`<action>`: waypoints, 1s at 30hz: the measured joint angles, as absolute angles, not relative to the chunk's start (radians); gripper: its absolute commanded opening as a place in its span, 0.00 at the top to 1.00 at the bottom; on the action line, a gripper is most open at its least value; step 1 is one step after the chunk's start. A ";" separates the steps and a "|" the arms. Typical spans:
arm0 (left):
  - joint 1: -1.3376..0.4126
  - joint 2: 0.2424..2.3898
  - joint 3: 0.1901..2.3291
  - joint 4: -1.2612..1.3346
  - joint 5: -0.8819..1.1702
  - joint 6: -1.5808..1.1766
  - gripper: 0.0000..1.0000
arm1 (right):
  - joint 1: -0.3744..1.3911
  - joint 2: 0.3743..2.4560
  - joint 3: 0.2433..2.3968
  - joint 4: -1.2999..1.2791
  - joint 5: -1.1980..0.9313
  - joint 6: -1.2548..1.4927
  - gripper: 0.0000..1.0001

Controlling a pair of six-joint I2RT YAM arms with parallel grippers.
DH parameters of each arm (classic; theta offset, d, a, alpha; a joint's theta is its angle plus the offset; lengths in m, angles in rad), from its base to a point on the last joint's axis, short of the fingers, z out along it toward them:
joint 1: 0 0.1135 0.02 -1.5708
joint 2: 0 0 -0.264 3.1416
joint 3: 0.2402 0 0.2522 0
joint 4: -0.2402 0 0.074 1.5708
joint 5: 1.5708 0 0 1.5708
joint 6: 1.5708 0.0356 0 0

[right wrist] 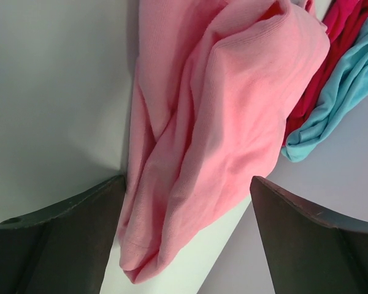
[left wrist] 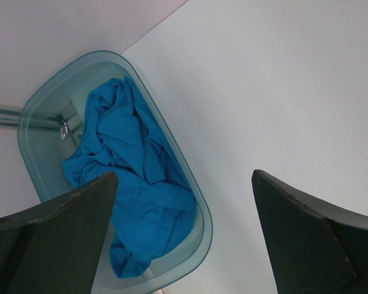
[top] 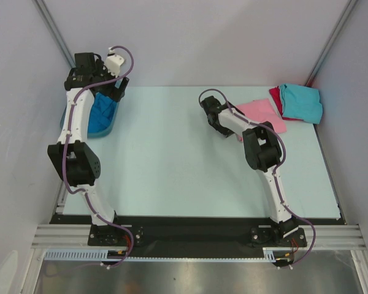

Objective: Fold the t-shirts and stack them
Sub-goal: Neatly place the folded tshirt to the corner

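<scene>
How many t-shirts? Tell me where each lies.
4: blue cloth tee in translucent plastic tub, far left; light pink tee far right, beside turquoise tee over red tee. More may hide.

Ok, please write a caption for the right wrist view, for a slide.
Open right gripper at the crumpled pink t-shirt, with the red t-shirt and the turquoise t-shirt beside it.

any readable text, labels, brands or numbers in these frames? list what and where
No text can be read in any view.
pink t-shirt, turquoise t-shirt, red t-shirt, blue t-shirt: plain cloth, no print or tag showing.
tub: no label visible.
left arm, right arm: no legible markings.
</scene>
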State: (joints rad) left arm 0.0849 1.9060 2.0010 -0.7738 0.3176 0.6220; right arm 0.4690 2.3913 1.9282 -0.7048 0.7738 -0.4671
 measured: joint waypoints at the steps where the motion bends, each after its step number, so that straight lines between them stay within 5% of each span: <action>1: 0.086 1.908 2.008 -0.773 0.318 0.622 0.03 | 0.469 2.391 1.929 -0.706 0.772 -0.467 0.09; 30: 0.089 1.974 2.128 -0.772 0.317 0.622 0.00 | 0.479 2.466 2.061 -0.764 0.737 -0.429 0.18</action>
